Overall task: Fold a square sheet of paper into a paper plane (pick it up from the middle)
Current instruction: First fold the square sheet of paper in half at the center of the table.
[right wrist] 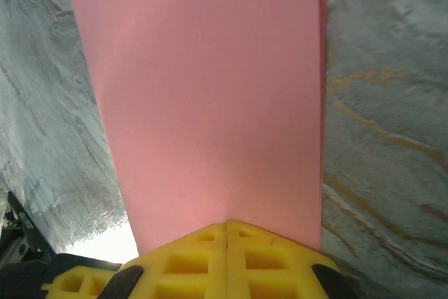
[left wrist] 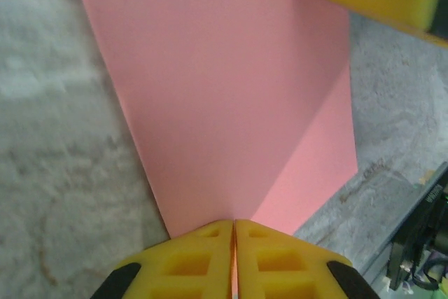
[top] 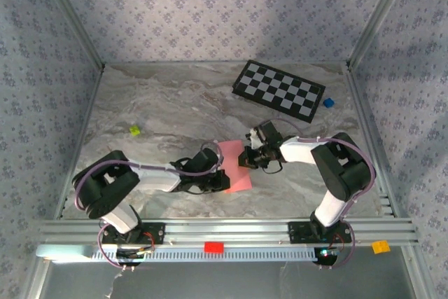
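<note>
Pressing on the folded sheet of paper (top: 234,167) from two sides, low centre of the top view, on the table (top: 161,103). Pressing, fully closed, on its lower-left edge with the left gripper (left wrist: 233,232), and on its upper-right edge with the right gripper (right wrist: 226,232). Stretching straight from one set of jaws toward the other, folded and lying flat. Equally near both arms; probably calls for moving them in step.

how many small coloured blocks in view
4: green block left on the table, blue block by the checkerboard, red block and orange block on the front rail. More may be hidden.
</note>
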Robot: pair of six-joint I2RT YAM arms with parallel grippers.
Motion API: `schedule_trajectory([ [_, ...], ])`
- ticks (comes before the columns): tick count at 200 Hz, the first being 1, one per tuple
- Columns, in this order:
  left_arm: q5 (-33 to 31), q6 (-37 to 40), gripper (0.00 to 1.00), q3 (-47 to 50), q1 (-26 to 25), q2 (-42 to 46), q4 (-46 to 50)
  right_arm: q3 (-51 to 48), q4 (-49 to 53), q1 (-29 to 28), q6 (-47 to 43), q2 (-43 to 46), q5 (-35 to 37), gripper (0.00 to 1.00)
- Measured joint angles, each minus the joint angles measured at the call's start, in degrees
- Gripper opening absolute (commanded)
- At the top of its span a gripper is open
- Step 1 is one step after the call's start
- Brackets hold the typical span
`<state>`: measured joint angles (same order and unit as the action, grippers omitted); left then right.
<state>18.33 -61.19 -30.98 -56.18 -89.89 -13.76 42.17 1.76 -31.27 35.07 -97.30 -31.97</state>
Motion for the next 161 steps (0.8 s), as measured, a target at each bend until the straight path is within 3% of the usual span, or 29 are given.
schedule_trajectory([
  [36,-0.7,-1.0,0.1,1.4,-1.0,1.4,-0.8,0.3,0.2,-0.2,0.0,-0.3,-0.5,0.0],
  [110,-2.4,1.4,0.11,-2.1,-1.1,8.6,12.0,0.5,0.5,-0.4,0.0,-0.5,-0.5,0.0],
  [161,-1.9,2.2,0.09,-3.1,6.0,11.8,12.3,0.9,0.6,-0.4,0.0,-1.0,-1.0,0.0],
])
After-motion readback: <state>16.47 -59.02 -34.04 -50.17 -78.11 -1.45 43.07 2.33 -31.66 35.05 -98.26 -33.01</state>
